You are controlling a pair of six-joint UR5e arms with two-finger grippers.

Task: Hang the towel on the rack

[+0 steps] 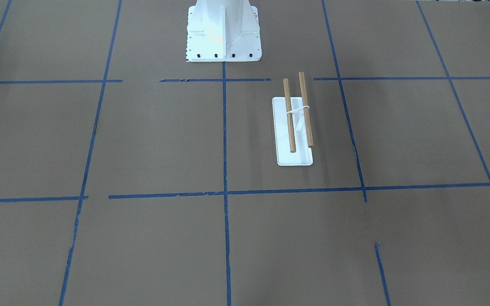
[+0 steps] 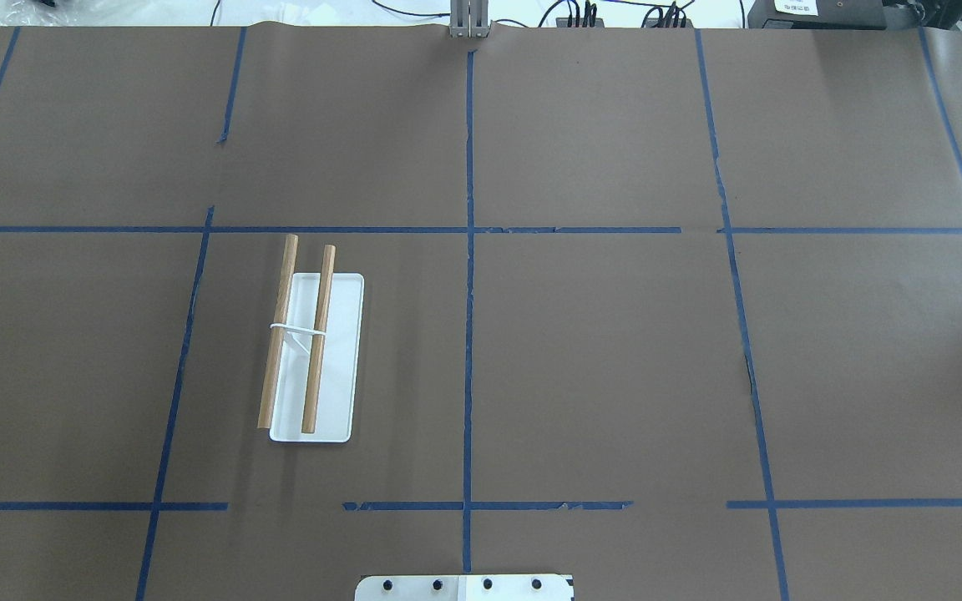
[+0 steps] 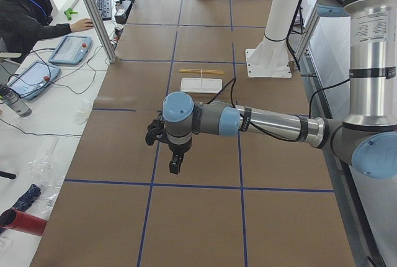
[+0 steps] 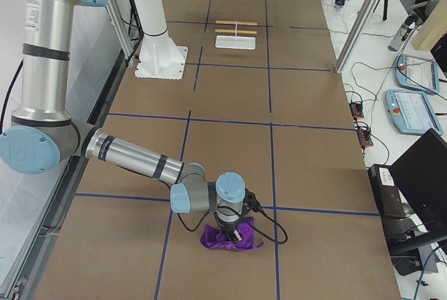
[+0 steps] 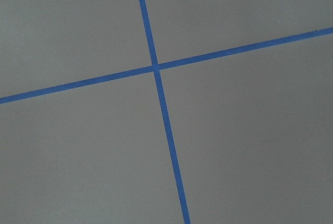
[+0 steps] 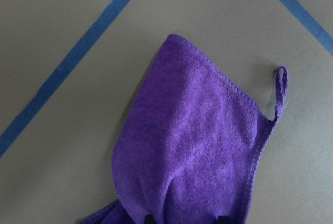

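Right end effector (image 4: 236,235) is down on the purple towel (image 6: 197,151), grip unclear, well apart from the rack (image 2: 342,334).

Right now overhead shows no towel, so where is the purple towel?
In the exterior right view, the purple towel sits bunched on the table's near end, with the right hand closing on it, far from the rack.

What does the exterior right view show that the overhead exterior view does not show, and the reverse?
Only the exterior right view: the right arm reaching low across the table, its gripper at a purple towel lying on the table.
Only the overhead exterior view: nothing that the other lacks; it only gives the layout from above.
Both: the rack with two wooden rods and no towel on it, the blue tape grid, and the white pedestal base.
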